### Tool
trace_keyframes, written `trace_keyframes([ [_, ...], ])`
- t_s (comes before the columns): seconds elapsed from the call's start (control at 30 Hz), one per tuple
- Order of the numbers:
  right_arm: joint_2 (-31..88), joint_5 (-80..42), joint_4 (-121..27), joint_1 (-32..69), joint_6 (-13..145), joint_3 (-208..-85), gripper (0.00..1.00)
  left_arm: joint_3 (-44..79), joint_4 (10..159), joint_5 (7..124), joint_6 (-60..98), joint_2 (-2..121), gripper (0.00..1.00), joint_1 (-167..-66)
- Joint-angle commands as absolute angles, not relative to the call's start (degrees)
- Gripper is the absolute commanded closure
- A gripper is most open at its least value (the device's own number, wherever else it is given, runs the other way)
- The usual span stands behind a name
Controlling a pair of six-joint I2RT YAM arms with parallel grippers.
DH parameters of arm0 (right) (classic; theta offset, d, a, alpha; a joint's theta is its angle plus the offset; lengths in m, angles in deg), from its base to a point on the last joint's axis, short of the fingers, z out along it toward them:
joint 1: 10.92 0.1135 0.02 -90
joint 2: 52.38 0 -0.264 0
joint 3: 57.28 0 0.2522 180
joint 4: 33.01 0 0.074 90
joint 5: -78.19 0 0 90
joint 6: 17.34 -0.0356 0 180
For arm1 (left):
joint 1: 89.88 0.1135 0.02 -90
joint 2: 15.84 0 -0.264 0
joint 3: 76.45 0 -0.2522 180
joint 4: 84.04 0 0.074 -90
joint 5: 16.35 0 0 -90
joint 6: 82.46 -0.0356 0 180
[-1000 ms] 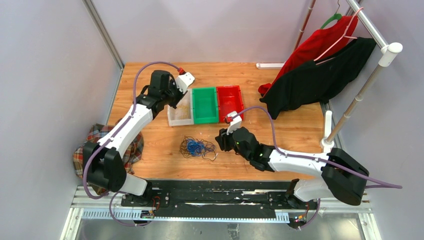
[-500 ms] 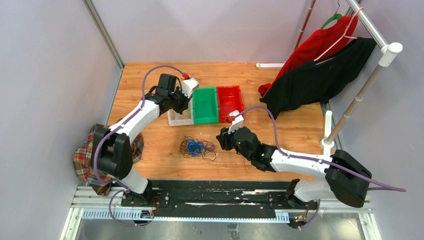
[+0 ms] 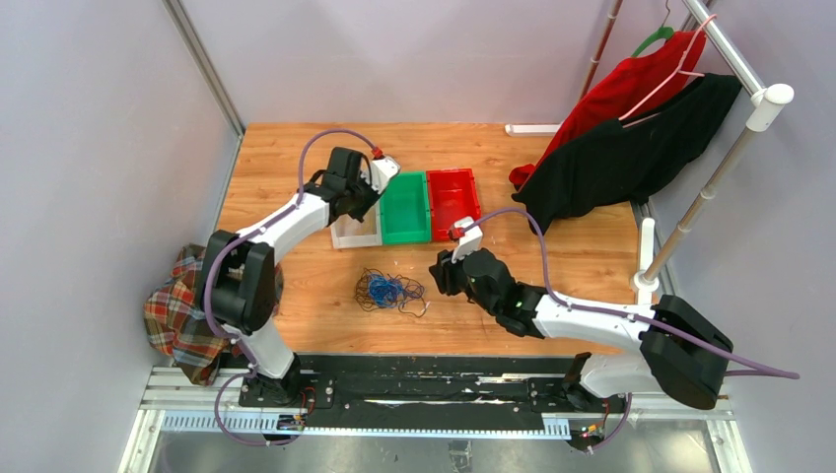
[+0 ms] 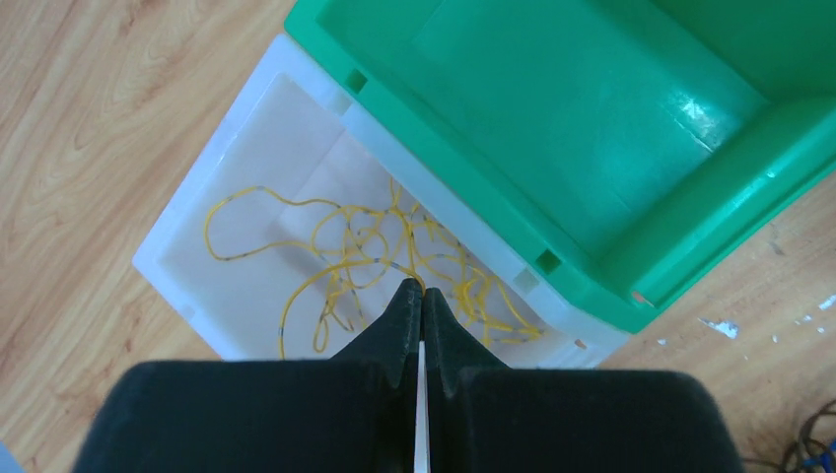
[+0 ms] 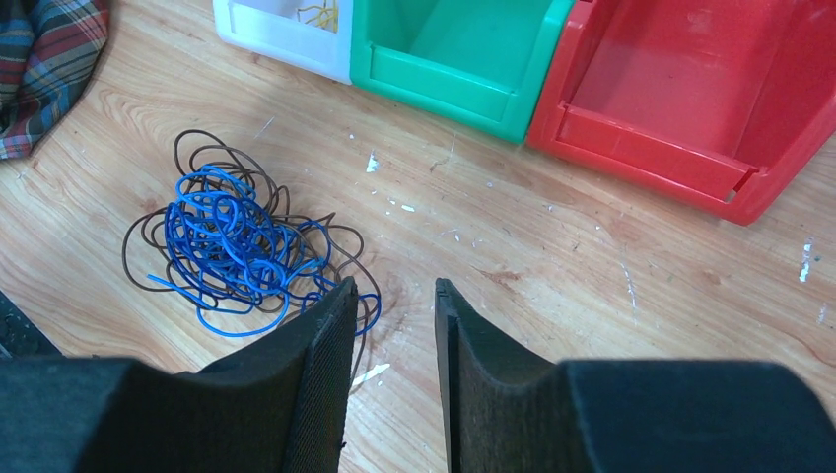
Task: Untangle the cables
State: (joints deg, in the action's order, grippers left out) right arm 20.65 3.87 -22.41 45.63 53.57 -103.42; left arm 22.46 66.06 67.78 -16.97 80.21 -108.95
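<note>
Three plastic bins are counted: one white bin [image 3: 340, 237], one green bin [image 3: 404, 209], one red bin [image 3: 454, 197]. One tangle of blue and dark cables [image 3: 386, 291] is seen – its separate strands cannot be counted – and one bunch of yellow cable [image 4: 363, 246]. Two hung garments are found, one red garment [image 3: 619, 91] and one black garment [image 3: 631, 158], and one plaid cloth [image 3: 174, 315].

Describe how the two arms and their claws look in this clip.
The left arm and right arm have white links, black joints, and a purple cable running along each. The left claw and right claw each have two black, wedge-shaped fingers with textured inner faces.
</note>
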Motion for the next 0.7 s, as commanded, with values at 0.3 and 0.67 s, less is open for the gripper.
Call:
trace_keyframes([
  [0.3, 18.7, 4.5, -23.0, 44.3, 53.3, -103.2, 0.66, 14.5, 63.1, 77.0, -18.8, 81.6, 0.46, -110.5],
  [0.67, 17.2, 4.7, -22.9, 44.2, 53.4, -102.3, 0.66, 7.1, 46.0, 65.5, -20.7, 73.7, 0.0, -107.3],
])
